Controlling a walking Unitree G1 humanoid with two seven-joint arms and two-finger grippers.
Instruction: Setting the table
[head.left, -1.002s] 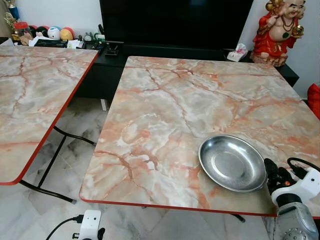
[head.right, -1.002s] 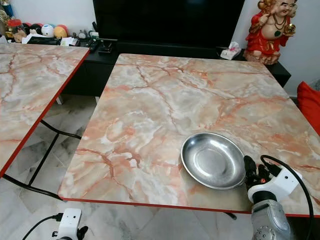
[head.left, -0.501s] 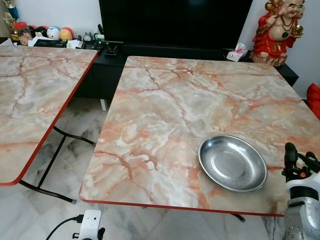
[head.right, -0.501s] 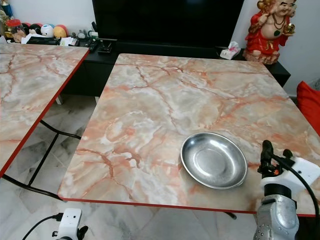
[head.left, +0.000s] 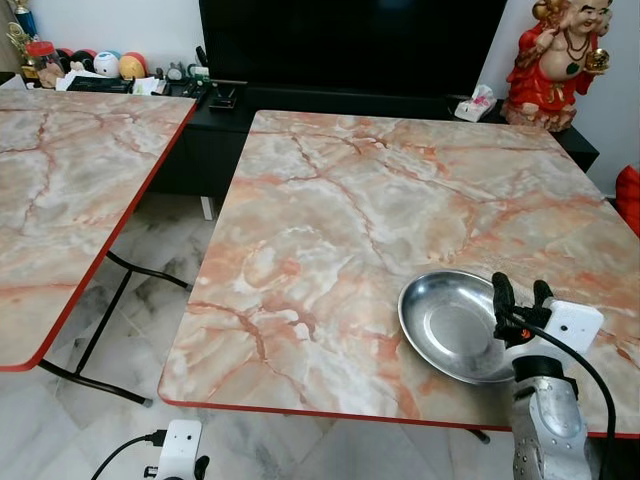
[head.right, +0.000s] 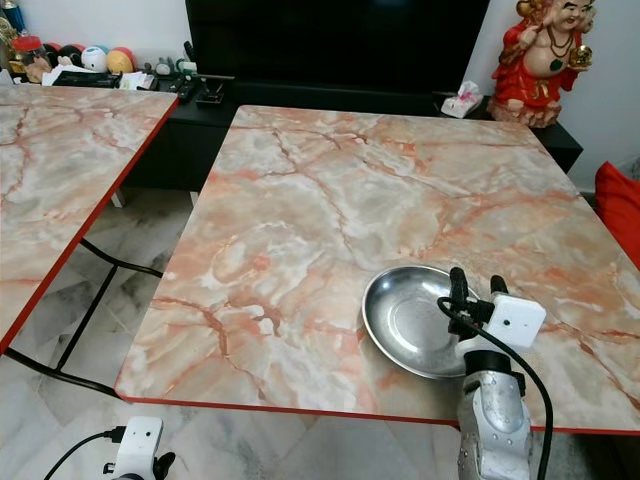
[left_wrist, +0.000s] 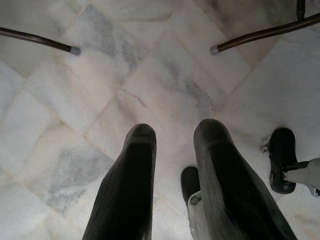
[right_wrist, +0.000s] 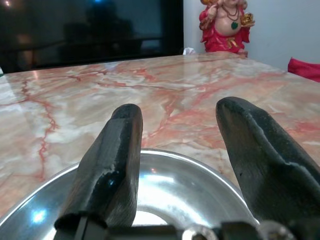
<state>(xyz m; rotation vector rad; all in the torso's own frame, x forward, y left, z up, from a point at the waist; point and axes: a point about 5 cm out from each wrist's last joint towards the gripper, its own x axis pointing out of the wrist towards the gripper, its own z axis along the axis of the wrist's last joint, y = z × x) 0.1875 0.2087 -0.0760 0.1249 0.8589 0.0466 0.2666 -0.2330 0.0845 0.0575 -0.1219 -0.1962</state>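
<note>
marble table (head.left: 330, 200) carries one steel dish (head.left: 450, 325) near its front edge, toward the front right corner. right gripper (head.left: 518, 298) hovers over the dish's right rim, fingers spread, nothing pinched. left gripper (left_wrist: 172, 175) hangs idle over the floor, fingers slightly apart. judgement: step in hand is positioning the dish as a place setting; next move calls for lowering onto the rim and closing, or retreating.
</note>
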